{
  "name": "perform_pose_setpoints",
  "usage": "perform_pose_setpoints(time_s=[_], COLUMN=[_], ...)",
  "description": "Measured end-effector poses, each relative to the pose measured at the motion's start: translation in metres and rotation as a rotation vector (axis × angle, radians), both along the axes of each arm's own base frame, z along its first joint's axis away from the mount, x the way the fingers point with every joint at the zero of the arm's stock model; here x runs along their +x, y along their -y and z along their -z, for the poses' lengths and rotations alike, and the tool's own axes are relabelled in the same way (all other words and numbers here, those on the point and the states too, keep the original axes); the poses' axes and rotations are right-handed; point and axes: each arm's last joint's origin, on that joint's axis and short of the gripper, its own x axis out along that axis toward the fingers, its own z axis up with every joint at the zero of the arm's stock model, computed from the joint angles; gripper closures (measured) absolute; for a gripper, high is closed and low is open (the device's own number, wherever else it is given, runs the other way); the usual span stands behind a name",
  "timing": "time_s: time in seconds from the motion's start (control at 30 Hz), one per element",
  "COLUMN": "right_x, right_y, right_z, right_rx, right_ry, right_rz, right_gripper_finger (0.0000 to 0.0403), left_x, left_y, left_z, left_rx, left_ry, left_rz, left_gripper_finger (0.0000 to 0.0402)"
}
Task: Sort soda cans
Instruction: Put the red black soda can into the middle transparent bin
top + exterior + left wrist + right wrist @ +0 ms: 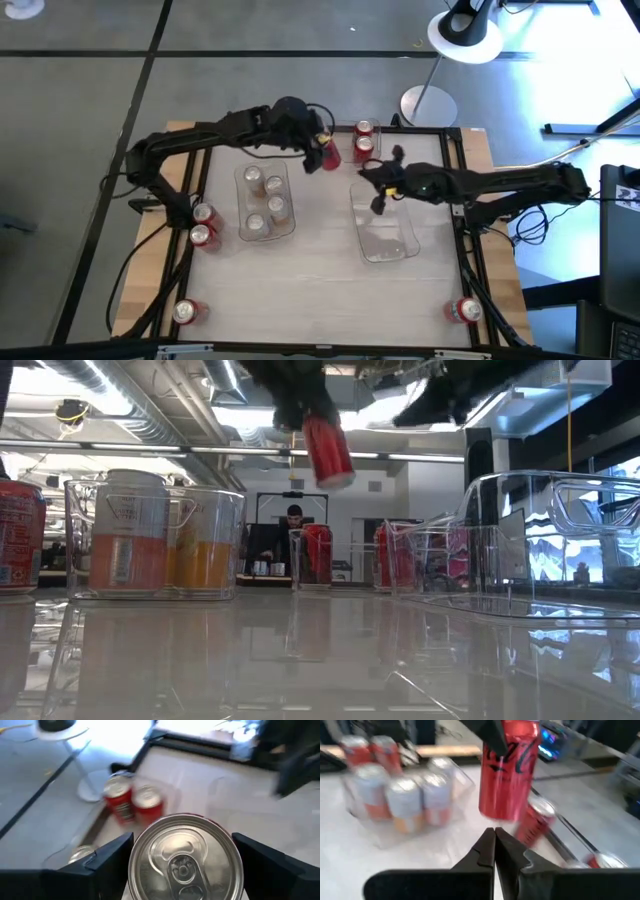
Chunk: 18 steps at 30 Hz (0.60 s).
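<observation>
Four pale, orange-banded cans (266, 203) are already standing in the left clear bin (288, 228), while the right clear bin (405, 250) appears to hold nothing yet, so the sorting is judged to be about halfway. One red can (330, 153) is held clear of the table by the left gripper (322, 152), whose fingers are closed around the can's body; in the low view the can (327, 449) is seen hanging tilted in the air between the two bins, and in the left wrist view its silver top (186, 857) fills the space between the dark fingers. The right gripper (380, 203) is poised over the far end of the right bin with its fingers pressed together and nothing between them, as the right wrist view shows. Red cans are left to be dealt with: two at the left edge (203, 225), one at the near left corner (187, 311) and one at the near right corner (467, 310). It is judged that the lifted red can is meant for the far bin, with the two red cans there, and that the four remaining cans are then to be collected one by one.
</observation>
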Motion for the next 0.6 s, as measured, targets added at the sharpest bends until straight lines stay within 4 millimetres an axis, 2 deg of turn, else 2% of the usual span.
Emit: perform_pose_setpoints(time_s=[0.13, 0.27, 0.37, 0.47, 0.6], right_x=[-0.012, -0.016, -0.016, -0.016, -0.017], right_y=[0.002, 0.002, 0.002, 0.002, 0.002], right_z=[0.003, 0.009, 0.011, 0.011, 0.012], right_rx=[0.012, 0.04, 0.056, 0.07, 0.082], right_ry=[-0.072, -0.131, -0.142, -0.14, -0.142], right_rz=[0.066, 0.099, 0.108, 0.114, 0.12], right_gripper_finger=[0.0393, 0.0393, 0.0393, 0.0393, 0.0393], left_x=[0.011, 0.02, 0.025, 0.028, 0.032], left_y=[-0.028, -0.055, -0.071, -0.083, -0.089], left_z=[0.025, 0.057, 0.073, 0.088, 0.102], left_rx=[0.014, -0.014, -0.016, -0.024, -0.033], left_ry=[-0.066, -0.139, -0.158, -0.175, -0.212], left_rz=[-0.066, -0.127, -0.17, -0.193, -0.198], left_gripper_finger=[0.0108, 0.0108, 0.0108, 0.0108, 0.0108])
